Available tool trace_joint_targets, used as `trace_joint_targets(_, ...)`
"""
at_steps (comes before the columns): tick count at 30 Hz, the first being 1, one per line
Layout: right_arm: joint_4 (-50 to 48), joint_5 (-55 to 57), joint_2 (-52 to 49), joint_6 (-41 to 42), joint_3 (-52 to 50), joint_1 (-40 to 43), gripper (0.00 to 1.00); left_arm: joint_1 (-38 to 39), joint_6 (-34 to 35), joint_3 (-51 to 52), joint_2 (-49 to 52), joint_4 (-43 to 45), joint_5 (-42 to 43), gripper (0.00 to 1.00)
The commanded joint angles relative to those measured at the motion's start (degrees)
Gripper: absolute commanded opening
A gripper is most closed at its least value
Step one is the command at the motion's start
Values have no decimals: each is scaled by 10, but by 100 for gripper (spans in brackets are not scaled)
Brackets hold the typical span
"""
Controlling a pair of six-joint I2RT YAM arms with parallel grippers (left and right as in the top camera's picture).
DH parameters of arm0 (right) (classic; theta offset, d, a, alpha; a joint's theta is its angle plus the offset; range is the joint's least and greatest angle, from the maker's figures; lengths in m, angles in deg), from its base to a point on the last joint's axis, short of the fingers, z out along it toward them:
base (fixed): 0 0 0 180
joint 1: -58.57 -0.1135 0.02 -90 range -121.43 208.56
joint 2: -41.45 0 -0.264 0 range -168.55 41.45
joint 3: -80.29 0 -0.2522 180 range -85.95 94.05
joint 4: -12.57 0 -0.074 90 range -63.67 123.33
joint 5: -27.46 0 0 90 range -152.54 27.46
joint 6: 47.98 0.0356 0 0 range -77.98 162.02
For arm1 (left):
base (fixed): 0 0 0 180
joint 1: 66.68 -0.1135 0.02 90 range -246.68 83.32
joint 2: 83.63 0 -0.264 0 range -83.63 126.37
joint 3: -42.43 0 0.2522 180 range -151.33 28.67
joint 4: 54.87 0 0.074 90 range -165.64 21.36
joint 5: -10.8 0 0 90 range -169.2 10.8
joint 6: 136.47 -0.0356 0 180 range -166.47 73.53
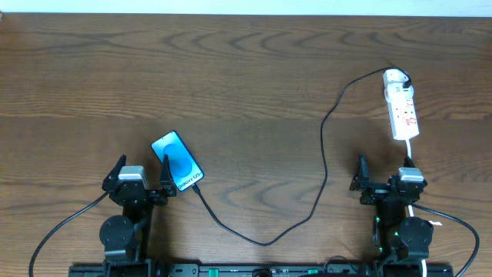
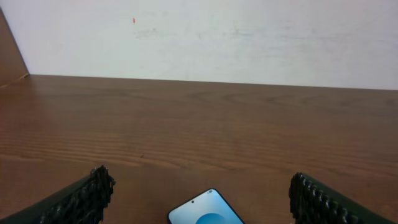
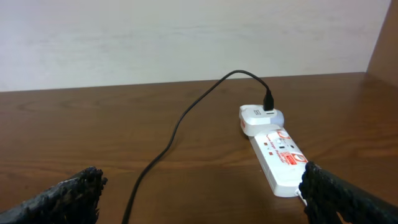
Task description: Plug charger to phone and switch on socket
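The phone (image 1: 177, 161) lies tilted on the wooden table, its light blue screen up. Its top end shows between my left gripper's (image 1: 142, 178) open fingers (image 2: 93, 193) in the left wrist view, where the phone (image 2: 205, 213) sits low and central. The charger (image 1: 323, 146) is a thin black cable. It runs from the phone's near end, loops toward the front, then climbs to a white adapter (image 3: 261, 116) at the far end of the socket (image 1: 402, 108). Its tip looks plugged into the phone. My right gripper (image 1: 384, 178) stands open just in front of the socket (image 3: 281, 155), holding nothing.
The socket's white cord (image 1: 410, 150) leads back past my right gripper toward the arm base. A pale wall (image 2: 199, 37) rises behind the table's far edge. Bare wood lies between the two arms, crossed only by the charger (image 3: 177, 127).
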State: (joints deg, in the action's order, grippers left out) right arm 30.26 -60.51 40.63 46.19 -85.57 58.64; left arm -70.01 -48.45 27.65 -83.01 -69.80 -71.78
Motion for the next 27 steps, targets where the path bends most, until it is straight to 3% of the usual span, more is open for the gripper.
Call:
trace_joint_targets(1,1,18,5,20,-1,-7,99,-1,-8,7,-4,-22,20,93)
trace_joint_targets(27,2,13,5,9,-1,-16,99,-1,-8,7,-4,-22,20,93)
